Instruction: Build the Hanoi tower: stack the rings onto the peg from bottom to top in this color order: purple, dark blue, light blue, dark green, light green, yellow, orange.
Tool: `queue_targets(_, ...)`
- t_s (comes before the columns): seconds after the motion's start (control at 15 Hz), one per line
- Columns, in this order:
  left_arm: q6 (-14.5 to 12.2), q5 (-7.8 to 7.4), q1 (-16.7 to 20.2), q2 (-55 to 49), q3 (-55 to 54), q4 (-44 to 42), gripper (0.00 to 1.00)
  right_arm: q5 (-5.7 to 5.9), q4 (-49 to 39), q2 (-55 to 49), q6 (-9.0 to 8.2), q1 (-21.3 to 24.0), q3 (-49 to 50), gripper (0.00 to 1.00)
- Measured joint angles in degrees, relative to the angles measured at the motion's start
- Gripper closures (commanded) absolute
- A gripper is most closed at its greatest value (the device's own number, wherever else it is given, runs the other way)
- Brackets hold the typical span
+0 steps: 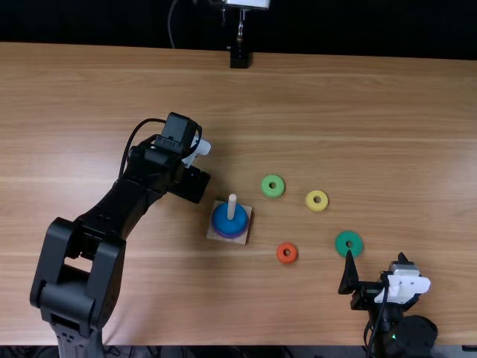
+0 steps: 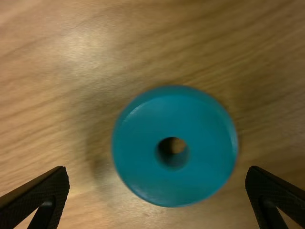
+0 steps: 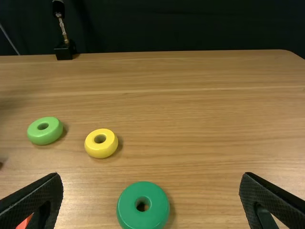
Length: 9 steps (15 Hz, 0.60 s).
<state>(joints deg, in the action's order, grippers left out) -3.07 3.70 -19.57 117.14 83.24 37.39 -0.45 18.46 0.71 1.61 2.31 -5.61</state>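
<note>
Table (image 1: 89, 97) under everything, and above its left part I have my left gripper (image 1: 192, 185), angled in toward the middle. The left wrist view gives me its fingers standing wide apart, with the light blue ring (image 2: 205, 143) lying flat on the wood ahead of the gap, its hole facing me.

Moving right, I see the square wooden base (image 1: 212, 233) with its peg (image 1: 232, 206) upright. The purple ring (image 1: 229, 236) sits lowest on it and the dark blue ring (image 1: 221, 221) on top of that, the peg's tip poking out above.

Right of the base, the light green ring (image 1: 273, 193) lies on the table, then the orange ring (image 1: 287, 259), nearer my side, then the yellow ring (image 1: 310, 201), farther off again. The dark green ring (image 1: 349, 236) comes next, flat on the wood.

Last, at the near right, is my right gripper (image 1: 376, 256), close to the dark green ring. Its fingers are spread wide, with nothing between them.
</note>
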Motion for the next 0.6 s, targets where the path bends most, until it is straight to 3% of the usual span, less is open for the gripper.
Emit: queue_targets(0.6, -0.1, -0.09, -0.4, 3.1, 4.2, -0.3, 0.0, 0.02, 0.0, 0.0, 0.0, 0.0, 0.0, 0.0)
